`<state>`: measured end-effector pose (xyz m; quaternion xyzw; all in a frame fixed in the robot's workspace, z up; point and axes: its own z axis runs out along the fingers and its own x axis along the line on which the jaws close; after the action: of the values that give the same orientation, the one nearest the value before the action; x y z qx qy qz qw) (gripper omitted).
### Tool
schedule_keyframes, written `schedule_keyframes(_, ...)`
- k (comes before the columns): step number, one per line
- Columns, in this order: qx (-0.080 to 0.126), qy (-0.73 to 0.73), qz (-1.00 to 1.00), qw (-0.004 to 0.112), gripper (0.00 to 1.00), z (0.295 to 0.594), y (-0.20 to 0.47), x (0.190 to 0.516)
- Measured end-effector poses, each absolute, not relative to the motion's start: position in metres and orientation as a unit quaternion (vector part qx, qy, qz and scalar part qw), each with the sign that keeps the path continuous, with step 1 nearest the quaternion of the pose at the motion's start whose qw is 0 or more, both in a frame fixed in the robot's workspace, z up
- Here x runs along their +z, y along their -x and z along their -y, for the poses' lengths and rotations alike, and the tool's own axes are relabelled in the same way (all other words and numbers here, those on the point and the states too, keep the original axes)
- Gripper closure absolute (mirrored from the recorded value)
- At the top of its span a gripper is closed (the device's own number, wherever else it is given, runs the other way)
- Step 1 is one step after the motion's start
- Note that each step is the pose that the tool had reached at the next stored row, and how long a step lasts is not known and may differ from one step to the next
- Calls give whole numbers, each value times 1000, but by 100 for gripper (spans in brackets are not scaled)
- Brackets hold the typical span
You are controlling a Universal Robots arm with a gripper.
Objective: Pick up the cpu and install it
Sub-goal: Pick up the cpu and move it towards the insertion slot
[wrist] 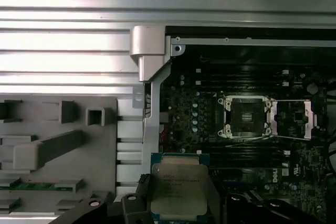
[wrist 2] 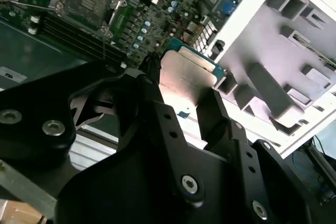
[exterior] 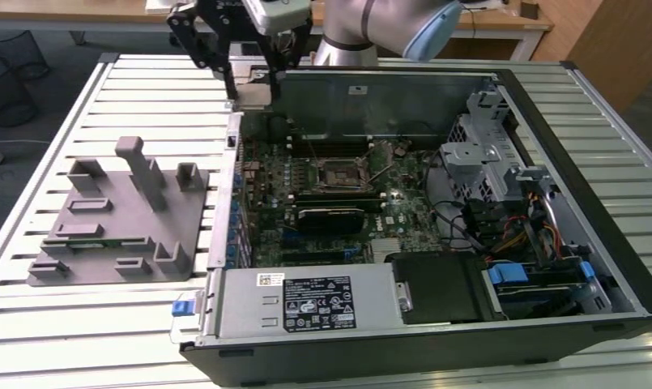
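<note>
**CPU in grasp, over case edge**

cpu is level with its metal top showing. The gripper fingers are closed on two opposite edges. It hangs above the open computer case wall, between the grey fixture and the open motherboard socket, clear of both.

The cpu is showing a pale silver-white top edged in green; the tool is looking matte black. Inside the black computer case, the motherboard is showing dark green. Beside the case, the fixture is appearing plain grey on the desk's silvery ribbed slats.
</note>
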<state>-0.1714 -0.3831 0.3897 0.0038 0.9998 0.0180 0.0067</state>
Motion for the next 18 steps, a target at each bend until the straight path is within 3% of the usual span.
schedule_keyframes(18, 18, -4, -1000, 7, 48, 378, 98, 389)
